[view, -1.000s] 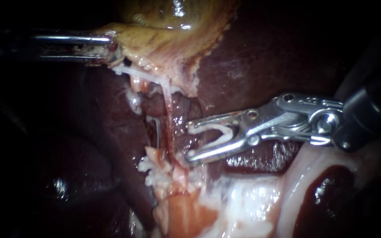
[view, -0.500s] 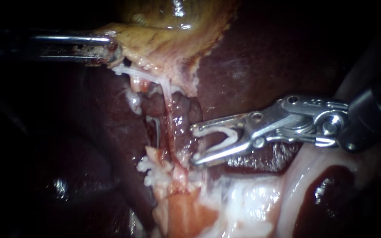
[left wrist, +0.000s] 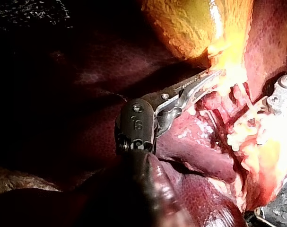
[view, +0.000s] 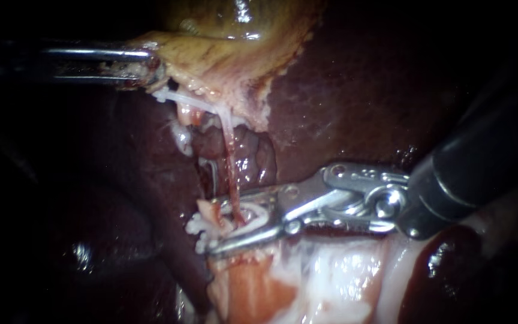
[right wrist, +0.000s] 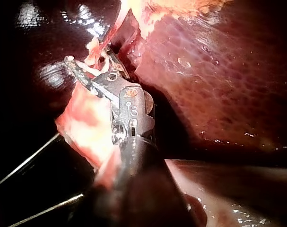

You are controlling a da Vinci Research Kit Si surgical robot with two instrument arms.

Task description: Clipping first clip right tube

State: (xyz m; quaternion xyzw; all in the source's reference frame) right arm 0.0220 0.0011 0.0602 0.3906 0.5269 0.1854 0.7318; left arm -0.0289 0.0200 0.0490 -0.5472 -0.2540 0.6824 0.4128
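Right instrument (view: 222, 225) jaws grasping a white clip (view: 258, 215), one leg against each jaw; a gap shows between them, so the clip is not yet pressed flat. Right tube (view: 229, 163), the reddish strand, runs down from the gallbladder (view: 229, 36) and drops into the clip mouth well back from the jaw tips. It looks straddled, but the upper jaw and ragged scraps hide its far side, so can't confirm it is fully encircled. Left tube (view: 213, 177) is already cut, its stumps showing above and below, apart from the clip as far as shows. Left instrument (view: 148, 67) jaws clenched on the gallbladder edge, holding it away so the right tube stands taut over the liver (view: 343, 90). Pale tissue (view: 325, 282) lies under the right shaft. Judgement: step in hand is closing the clip. To do it well:
- check both clip tips reach past the tube so its whole width is inside
- set the jaws square across the tube, not slanted
- leave the left tube's stump and loose scraps outside
- squeeze steadily with no drag along the tube
- leave the left grip as is, for tension

Risks: a partial bite, catching the left tube's stump, or a twist tearing the thin strand.
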